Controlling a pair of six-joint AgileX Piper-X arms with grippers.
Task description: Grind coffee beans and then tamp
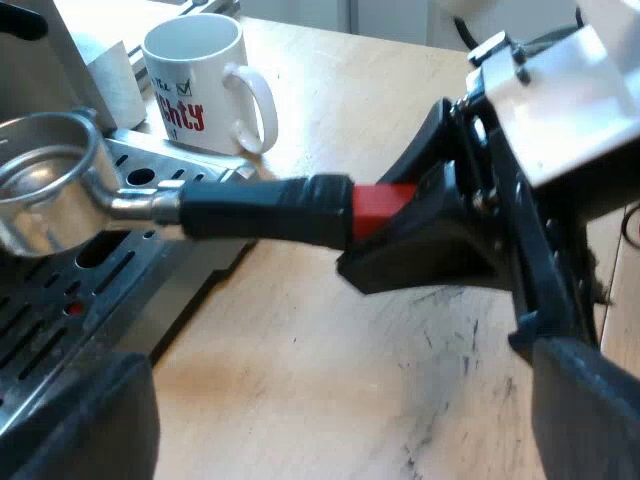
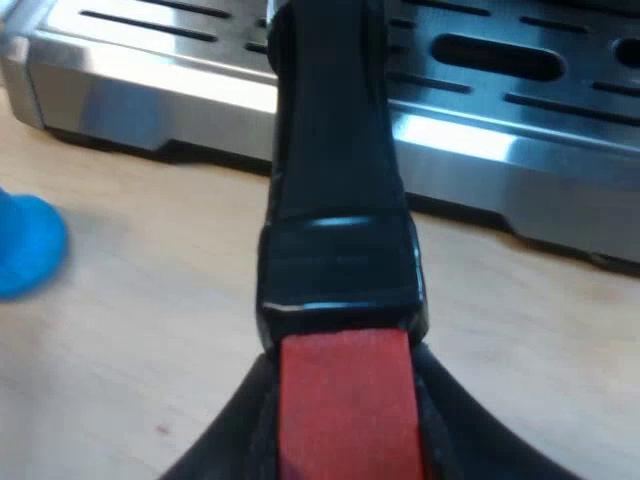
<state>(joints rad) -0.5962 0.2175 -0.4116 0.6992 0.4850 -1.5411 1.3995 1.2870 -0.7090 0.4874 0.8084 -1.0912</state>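
The metal holder (image 1: 50,185) hangs level over the espresso machine's drip tray (image 1: 60,300), its basket looking bare inside. Its dark handle (image 1: 265,208) reaches out over the wooden table and ends in red (image 1: 382,203). My right gripper (image 1: 425,235) is shut on that red end, and the close view shows its black fingers (image 2: 235,440) pressed on both sides of the red end (image 2: 345,400). My left gripper (image 1: 330,430) is open above the table, near the tray's edge, with nothing between its fingers.
A white mug (image 1: 200,80) with printed letters stands on the table beside the drip tray. A blue tamper (image 2: 25,245) sits on the table near the drip tray's edge (image 2: 300,115). Bare, scuffed tabletop (image 1: 400,380) lies under the handle.
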